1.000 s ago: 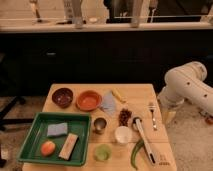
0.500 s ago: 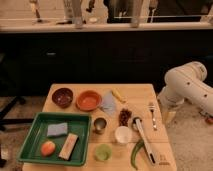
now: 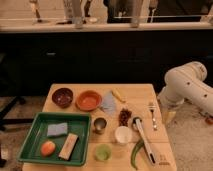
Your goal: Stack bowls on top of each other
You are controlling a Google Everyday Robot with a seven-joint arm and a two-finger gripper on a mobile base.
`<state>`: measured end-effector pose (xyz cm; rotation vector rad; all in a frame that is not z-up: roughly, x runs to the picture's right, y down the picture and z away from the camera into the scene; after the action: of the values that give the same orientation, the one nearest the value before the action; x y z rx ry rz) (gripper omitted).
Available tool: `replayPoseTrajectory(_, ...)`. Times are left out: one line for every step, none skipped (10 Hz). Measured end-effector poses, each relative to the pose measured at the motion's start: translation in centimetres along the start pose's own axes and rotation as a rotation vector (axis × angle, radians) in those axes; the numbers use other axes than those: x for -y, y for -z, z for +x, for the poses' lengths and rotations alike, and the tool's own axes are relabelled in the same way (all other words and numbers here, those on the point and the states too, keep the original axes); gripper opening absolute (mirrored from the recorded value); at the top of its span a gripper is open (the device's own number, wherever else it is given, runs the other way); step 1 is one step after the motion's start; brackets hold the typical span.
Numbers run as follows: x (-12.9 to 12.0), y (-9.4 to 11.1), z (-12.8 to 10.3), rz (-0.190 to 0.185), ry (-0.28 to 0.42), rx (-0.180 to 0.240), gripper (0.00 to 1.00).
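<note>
One maroon bowl (image 3: 62, 96) beside orange bowl (image 3: 88, 100), both empty; end effector (image 3: 170, 116) spread apart, beside table (image 3: 136, 93).

The wooden table (image 3: 145, 95) carries everything. At 11 o'clock sits the maroon bowl (image 3: 62, 97), with the orange bowl (image 3: 88, 100) just beside it toward 12. A grey-blue cloth (image 3: 108, 103) touches the orange bowl's rim, and a yellow piece (image 3: 118, 95) lies at 1. The fork (image 3: 152, 115) lies at 3. A dark red cluster (image 3: 124, 117) and a metal cup (image 3: 100, 124) sit near the centre. The green tray (image 3: 82, 127) fills 8 o'clock. The green cup (image 3: 103, 152) is at 6, the white cup (image 3: 123, 135) just above it, and a long tool (image 3: 145, 142) and green pepper (image 3: 136, 152) are at 5. The gripper (image 3: 171, 117) hangs off the 3 o'clock edge, jaws apart and empty.
</note>
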<state>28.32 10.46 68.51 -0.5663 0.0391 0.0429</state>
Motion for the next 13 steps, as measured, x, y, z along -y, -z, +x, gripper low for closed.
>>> replayPoseTrajectory(0.0,0.0,0.0,0.0,0.0,0.0,0.8)
replayPoseTrajectory(0.0,0.0,0.0,0.0,0.0,0.0,0.8)
replayPoseTrajectory(0.0,0.0,0.0,0.0,0.0,0.0,0.8)
replayPoseTrajectory(0.0,0.0,-0.01,0.0,0.0,0.0,0.8)
replayPoseTrajectory(0.01,0.02,0.0,0.0,0.0,0.0,0.8)
replayPoseTrajectory(0.0,0.02,0.0,0.0,0.0,0.0,0.8)
replayPoseTrajectory(0.01,0.02,0.0,0.0,0.0,0.0,0.8)
replayPoseTrajectory(0.0,0.02,0.0,0.0,0.0,0.0,0.8)
replayPoseTrajectory(0.01,0.02,0.0,0.0,0.0,0.0,0.8)
replayPoseTrajectory(0.0,0.01,0.0,0.001,0.0,0.0,0.8)
replayPoseTrajectory(-0.02,0.03,-0.06,0.005,0.004,-0.001,0.8)
replayPoseTrajectory(-0.07,0.06,-0.39,0.014,0.019,0.001,0.8)
replayPoseTrajectory(-0.08,0.12,-0.67,0.024,0.035,0.005,0.8)
